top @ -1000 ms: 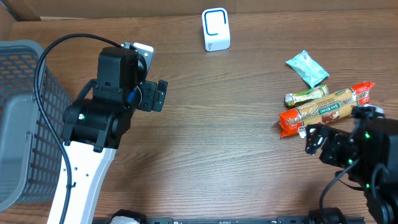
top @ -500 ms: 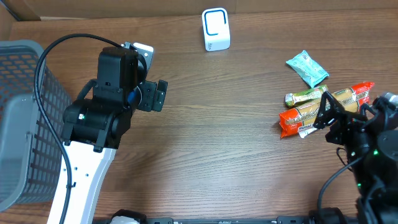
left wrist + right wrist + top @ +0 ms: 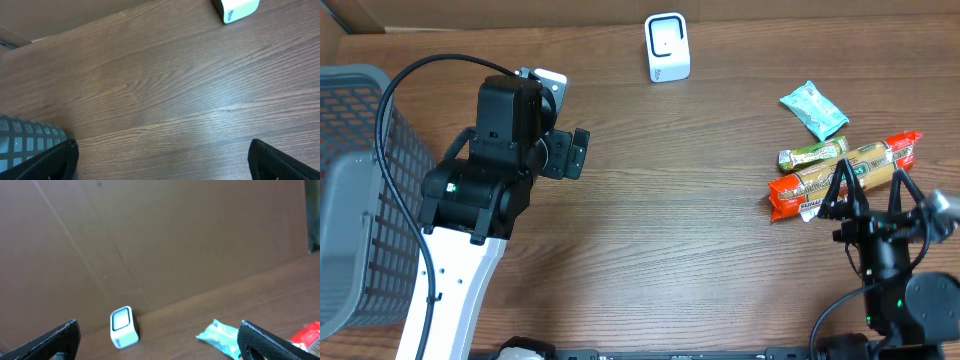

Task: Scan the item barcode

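A white barcode scanner [image 3: 667, 47] stands at the table's far edge, and shows also in the left wrist view [image 3: 236, 9] and the right wrist view [image 3: 123, 326]. At the right lie the items: a teal packet [image 3: 814, 110] [image 3: 220, 336], a green bar [image 3: 813, 154] and a long red-and-tan snack pack [image 3: 875, 158]. My right gripper [image 3: 868, 192] [image 3: 160, 345] hangs open high above the near side of the snack pack, tilted up toward the back wall, holding nothing. At the left, over bare wood, my left gripper [image 3: 572, 153] [image 3: 161, 165] is open and empty.
A grey mesh basket [image 3: 360, 200] fills the left edge of the table, and its corner shows in the left wrist view [image 3: 25, 142]. A brown cardboard wall [image 3: 150, 240] runs behind the scanner. Bare wood lies between the two arms.
The right gripper has swung from the near right corner up and forward over the snack packs, tilting its fingers toward the back wall. The left arm has not moved.
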Controlling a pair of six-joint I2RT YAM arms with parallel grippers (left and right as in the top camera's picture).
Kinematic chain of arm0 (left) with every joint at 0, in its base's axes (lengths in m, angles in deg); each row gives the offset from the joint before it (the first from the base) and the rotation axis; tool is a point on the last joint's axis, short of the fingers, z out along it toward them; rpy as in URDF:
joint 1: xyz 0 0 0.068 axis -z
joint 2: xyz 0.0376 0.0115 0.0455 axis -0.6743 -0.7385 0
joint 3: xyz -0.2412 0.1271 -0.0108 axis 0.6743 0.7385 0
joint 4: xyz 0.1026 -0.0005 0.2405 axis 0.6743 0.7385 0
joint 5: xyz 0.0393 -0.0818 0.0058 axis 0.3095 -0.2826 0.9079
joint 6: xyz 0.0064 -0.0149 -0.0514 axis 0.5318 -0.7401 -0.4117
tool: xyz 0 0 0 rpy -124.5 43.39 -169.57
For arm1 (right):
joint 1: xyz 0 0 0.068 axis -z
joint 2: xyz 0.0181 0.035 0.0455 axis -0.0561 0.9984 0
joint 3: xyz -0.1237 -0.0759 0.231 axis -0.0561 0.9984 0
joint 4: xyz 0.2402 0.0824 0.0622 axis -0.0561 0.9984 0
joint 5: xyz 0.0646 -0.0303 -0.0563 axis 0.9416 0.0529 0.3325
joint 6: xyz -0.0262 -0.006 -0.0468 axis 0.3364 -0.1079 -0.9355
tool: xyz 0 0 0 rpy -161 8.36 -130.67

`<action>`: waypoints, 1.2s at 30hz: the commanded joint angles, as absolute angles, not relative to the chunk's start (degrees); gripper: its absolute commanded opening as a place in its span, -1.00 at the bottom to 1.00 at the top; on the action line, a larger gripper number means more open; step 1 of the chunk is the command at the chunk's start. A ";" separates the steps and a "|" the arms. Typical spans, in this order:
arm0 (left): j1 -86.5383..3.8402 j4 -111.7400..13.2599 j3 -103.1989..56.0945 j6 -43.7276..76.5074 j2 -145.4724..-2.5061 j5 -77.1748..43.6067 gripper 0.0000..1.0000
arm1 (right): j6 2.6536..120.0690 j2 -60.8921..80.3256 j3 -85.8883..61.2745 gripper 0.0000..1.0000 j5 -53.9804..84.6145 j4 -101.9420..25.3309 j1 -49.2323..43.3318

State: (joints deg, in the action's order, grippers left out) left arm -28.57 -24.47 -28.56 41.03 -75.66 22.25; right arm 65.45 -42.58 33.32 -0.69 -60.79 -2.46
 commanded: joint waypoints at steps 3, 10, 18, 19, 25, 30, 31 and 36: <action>-28.51 -24.51 -29.02 41.93 -75.84 22.84 0.99 | 65.45 -50.16 41.17 1.00 -1.26 -65.73 -2.66; -28.51 -24.51 -29.02 41.93 -75.84 22.84 0.99 | 65.49 -58.20 52.01 1.00 -1.26 -74.23 -3.57; -28.51 -24.51 -29.02 41.93 -75.84 22.84 0.99 | 65.84 -60.94 59.35 1.00 -1.31 -81.68 -3.86; -28.51 -24.51 -29.02 41.93 -75.84 22.84 1.00 | 65.86 -60.94 59.74 1.00 -1.28 -81.81 -3.86; -28.51 -24.51 -29.02 41.93 -75.84 22.84 0.99 | 65.84 -60.94 61.12 1.00 -1.70 -80.61 -3.94; -28.51 -24.51 -29.02 41.93 -75.84 22.84 1.00 | 65.84 -60.94 61.12 1.00 -1.70 -76.57 -3.97; -28.51 -24.51 -29.02 41.93 -75.84 22.84 1.00 | 65.84 -60.94 61.12 1.00 -1.70 -75.10 -3.97; -28.51 -24.51 -29.02 41.93 -75.84 22.84 0.99 | 65.82 -60.61 61.08 1.00 -1.70 -67.30 -3.94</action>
